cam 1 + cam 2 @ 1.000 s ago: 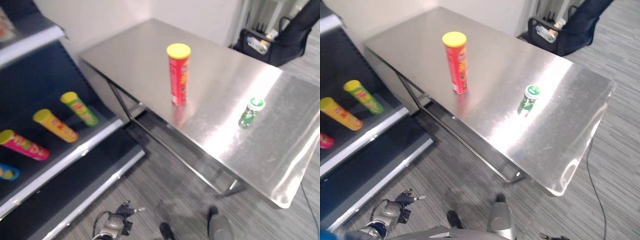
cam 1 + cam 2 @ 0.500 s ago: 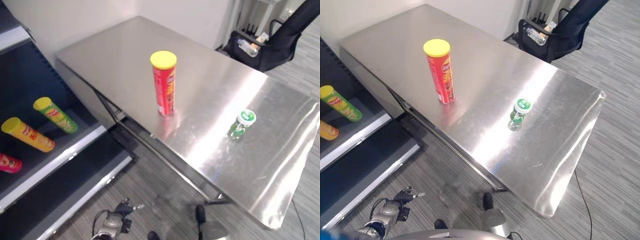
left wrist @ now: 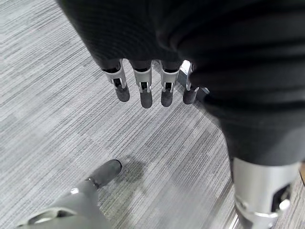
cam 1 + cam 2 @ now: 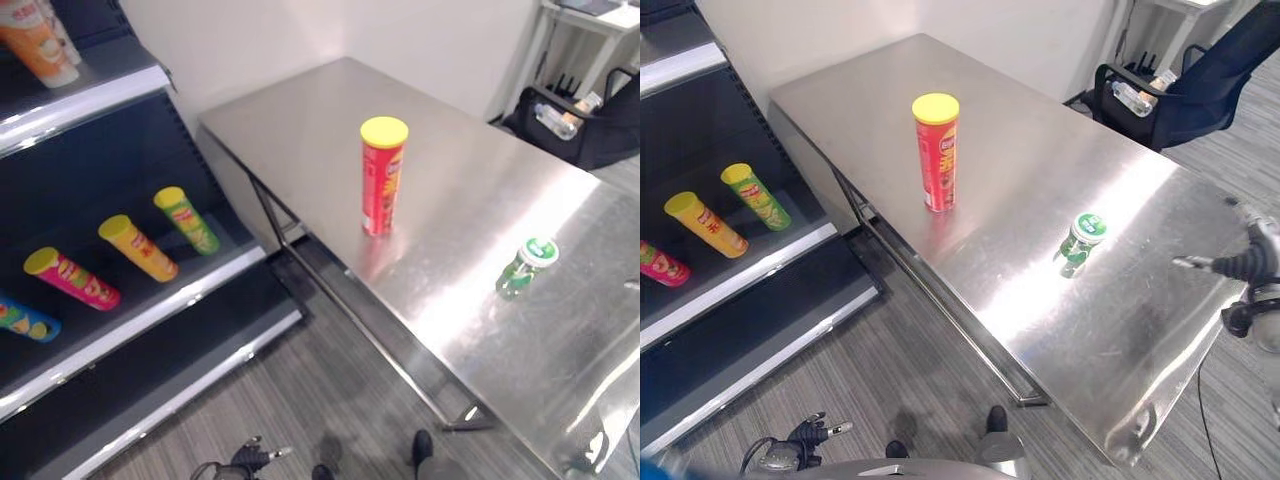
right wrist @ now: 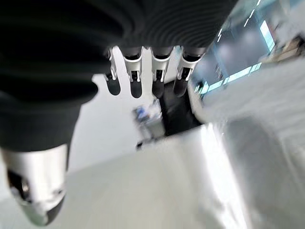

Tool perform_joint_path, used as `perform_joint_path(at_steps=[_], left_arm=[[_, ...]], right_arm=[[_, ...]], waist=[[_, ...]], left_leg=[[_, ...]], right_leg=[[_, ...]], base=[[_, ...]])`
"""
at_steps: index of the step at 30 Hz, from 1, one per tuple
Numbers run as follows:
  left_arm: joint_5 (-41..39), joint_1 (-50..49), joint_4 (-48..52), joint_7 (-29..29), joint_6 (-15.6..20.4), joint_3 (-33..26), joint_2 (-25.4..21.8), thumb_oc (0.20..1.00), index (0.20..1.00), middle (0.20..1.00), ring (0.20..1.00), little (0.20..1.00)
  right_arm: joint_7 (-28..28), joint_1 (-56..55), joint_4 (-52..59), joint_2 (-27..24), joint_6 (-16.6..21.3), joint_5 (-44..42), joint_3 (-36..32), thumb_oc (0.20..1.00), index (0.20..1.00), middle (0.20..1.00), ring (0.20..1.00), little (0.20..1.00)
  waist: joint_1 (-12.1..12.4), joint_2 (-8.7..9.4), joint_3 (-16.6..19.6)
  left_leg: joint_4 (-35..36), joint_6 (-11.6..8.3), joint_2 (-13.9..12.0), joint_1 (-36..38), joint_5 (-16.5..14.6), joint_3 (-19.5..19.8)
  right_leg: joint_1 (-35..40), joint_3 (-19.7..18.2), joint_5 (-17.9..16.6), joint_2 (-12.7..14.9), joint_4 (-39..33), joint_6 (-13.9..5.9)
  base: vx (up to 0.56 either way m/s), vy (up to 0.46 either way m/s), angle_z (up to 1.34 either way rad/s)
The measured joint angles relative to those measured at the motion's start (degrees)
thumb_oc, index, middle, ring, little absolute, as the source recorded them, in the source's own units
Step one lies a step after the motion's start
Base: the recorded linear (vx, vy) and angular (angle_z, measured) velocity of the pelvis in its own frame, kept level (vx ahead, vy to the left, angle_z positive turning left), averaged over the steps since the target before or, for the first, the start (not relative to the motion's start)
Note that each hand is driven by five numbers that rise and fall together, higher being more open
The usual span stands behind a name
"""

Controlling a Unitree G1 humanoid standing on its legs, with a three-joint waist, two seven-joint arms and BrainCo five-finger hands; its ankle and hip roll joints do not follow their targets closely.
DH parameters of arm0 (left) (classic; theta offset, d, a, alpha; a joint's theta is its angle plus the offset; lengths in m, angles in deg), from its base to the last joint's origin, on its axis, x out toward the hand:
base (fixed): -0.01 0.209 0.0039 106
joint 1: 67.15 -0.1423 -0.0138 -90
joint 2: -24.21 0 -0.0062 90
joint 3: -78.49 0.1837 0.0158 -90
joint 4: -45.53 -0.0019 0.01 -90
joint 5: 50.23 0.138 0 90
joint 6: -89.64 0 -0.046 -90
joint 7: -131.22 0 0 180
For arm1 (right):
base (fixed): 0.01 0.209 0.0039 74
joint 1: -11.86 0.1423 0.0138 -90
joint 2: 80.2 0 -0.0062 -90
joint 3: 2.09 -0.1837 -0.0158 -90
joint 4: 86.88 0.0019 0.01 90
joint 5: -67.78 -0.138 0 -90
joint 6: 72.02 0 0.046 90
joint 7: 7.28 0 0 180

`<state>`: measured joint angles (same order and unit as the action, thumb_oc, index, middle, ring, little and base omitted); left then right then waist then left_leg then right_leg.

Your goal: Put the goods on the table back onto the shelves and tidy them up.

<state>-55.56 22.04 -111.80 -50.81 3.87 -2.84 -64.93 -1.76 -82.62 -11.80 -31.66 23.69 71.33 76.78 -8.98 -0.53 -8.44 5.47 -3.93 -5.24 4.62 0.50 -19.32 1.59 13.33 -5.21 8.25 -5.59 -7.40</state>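
Note:
A red chip can (image 4: 383, 175) with a yellow lid stands upright in the middle of the steel table (image 4: 300, 120). Nearer the table's right end stands a small green bottle (image 4: 1080, 243) with a white-and-green cap. My right hand (image 4: 1248, 264) hovers open over the table's right edge, right of the bottle and apart from it; its straight fingers (image 5: 143, 76) hold nothing. My left hand (image 4: 790, 455) hangs low over the carpet, fingers (image 3: 143, 90) straight and empty. The dark shelves (image 4: 150, 320) stand to the left of the table.
On the middle shelf stand a green can (image 4: 186, 219), a yellow can (image 4: 138, 247), a pink can (image 4: 72, 278) and a blue can (image 4: 22, 318). Orange cups (image 4: 35, 40) stand on the upper shelf. A black chair (image 4: 1170, 85) with a bottle stands behind the table's far right.
The camera has shifted, bringing more of the shelves into view. My right hand has come into the picture over the table's right edge. Can and bottle stand as before.

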Motion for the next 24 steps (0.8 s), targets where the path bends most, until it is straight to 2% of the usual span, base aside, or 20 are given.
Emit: perform_joint_path(at_steps=[4, 12, 24], left_arm=[[0.2, -0.7, 0.0, 0.0, 0.0, 0.0, 0.5, 1.000, 1.000, 1.000, 1.000, 1.000], [1.6, -1.6, 0.0, 0.1, -0.5, 0.0, 1.6, 1.000, 1.000, 1.000, 1.000, 1.000], [1.6, -1.6, 0.0, 0.1, -0.6, -0.1, 1.7, 1.000, 1.000, 1.000, 1.000, 1.000]], right_arm=[[-3.1, 1.1, 1.7, 0.1, 0.5, 0.1, 3.4, 1.000, 1.000, 1.000, 1.000, 1.000], [-4.7, 6.8, 2.5, 0.0, 0.9, 0.2, 9.5, 1.000, 1.000, 1.000, 1.000, 1.000], [-5.4, 8.8, 3.0, 0.0, 2.1, -0.1, 12.4, 1.000, 1.000, 1.000, 1.000, 1.000]], waist=[[0.3, -0.45, 0.0], [1.5, -1.37, 0.3], [3.0, -1.64, 0.2]], left_leg=[[0.3, -0.05, 0.0, 0.6, 0.1, 1.1], [0.0, -0.12, -0.1, 0.7, 0.3, 2.0], [0.3, -0.25, -0.2, 0.7, 0.5, 3.2]], right_leg=[[1.2, 0.9, 0.3, 0.2, 0.0, -0.07], [1.9, 2.1, 0.6, 0.1, 0.0, -0.12], [2.8, 3.3, 0.8, 0.1, 0.0, 0.00]], base=[[0.01, -0.044, 0.13], [0.01, -0.038, 0.07], [0.01, -0.011, 0.04]])
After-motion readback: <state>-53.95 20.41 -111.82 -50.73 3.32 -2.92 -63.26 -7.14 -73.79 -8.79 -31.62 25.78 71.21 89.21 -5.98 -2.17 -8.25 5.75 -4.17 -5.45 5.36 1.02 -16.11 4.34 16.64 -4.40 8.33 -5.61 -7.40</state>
